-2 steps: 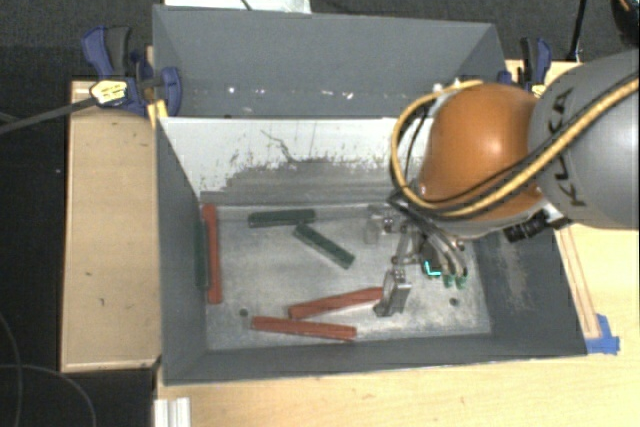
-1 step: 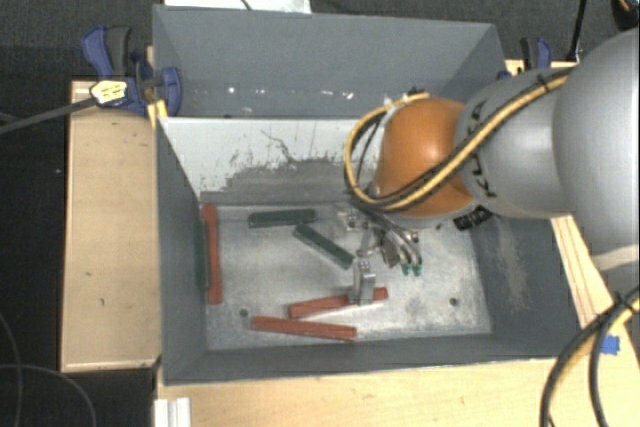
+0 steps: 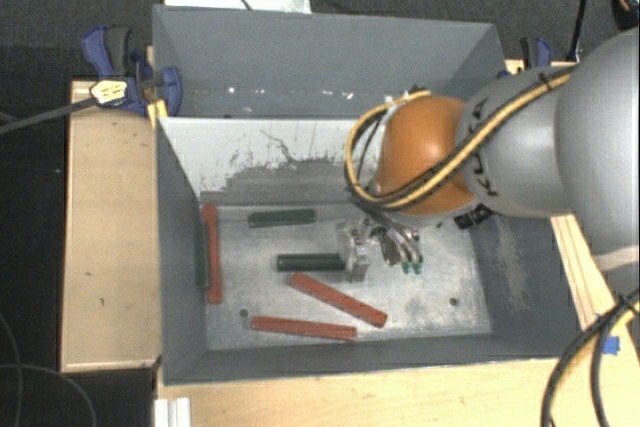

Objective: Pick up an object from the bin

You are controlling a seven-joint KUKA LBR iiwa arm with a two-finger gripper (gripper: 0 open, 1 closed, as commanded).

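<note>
- The gripper (image 3: 366,255) is seen low over the middle of the bin (image 3: 470,310) floor, tucked under the arm's orange cover (image 3: 420,155).
- It's parked right at the right-hand end of the middle dark green bar (image 3: 308,263), which lies flat. Touching or just beside, that can't be made out.
- Whether the gripper is wide, narrow or clamped on something can't be told tbh. That spot is cluttered by the wrist and cables, so nothing can be called held.
- Close by, a slanted red stick (image 3: 338,300) is lying just in front of that bar, with a front red stick (image 3: 303,327) nearer the front wall.
- Further off, a rear green bar (image 3: 281,217) and a left red stick (image 3: 213,253) along the left wall are spotted.
- Progress, as a guess: getting down to floor level looks pretty much done, but no grasp is confirmed. No lift is begun either, since every piece lies flat.
- Still to be done: something gripped firmly and carried up clear of the walls.
</note>
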